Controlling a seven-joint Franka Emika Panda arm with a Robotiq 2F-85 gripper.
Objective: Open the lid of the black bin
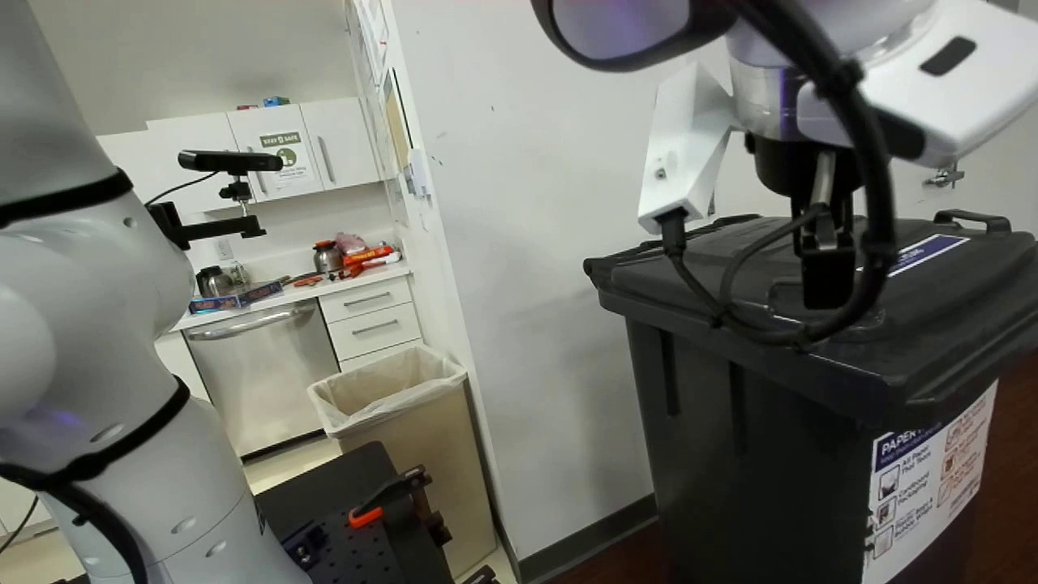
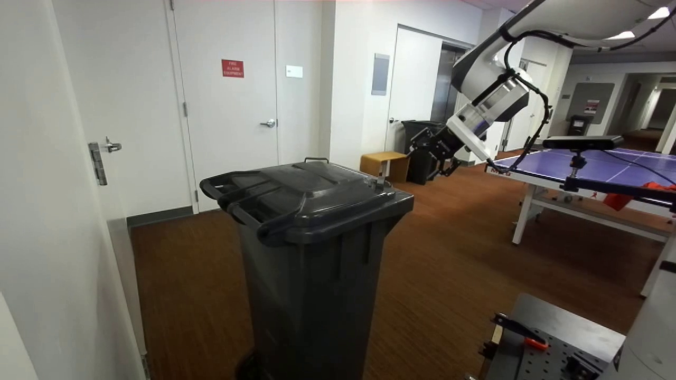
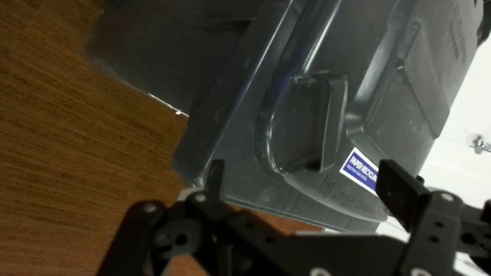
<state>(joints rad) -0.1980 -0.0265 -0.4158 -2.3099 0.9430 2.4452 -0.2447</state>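
The black bin (image 1: 730, 470) stands upright, also in an exterior view (image 2: 317, 295) and the wrist view (image 3: 168, 53). Its black lid (image 1: 697, 272) lies shut on top, also in an exterior view (image 2: 322, 182). In the wrist view the lid (image 3: 264, 184) shows a raised grip with a recess near one edge and a blue-white label. My gripper (image 1: 827, 272) is open and empty. In an exterior view the gripper (image 2: 430, 157) hangs beside the bin, apart from the lid's edge. In the wrist view the grip lies ahead of the gripper's fingers (image 3: 302, 172).
A beige open-topped bin (image 1: 422, 454) stands by the white wall (image 1: 535, 243). A table-tennis table (image 2: 602, 163), a low wooden bench (image 2: 384, 158) and a second dark bin (image 2: 420, 166) stand farther back. My base table (image 2: 570, 322) carries a tool with an orange part.
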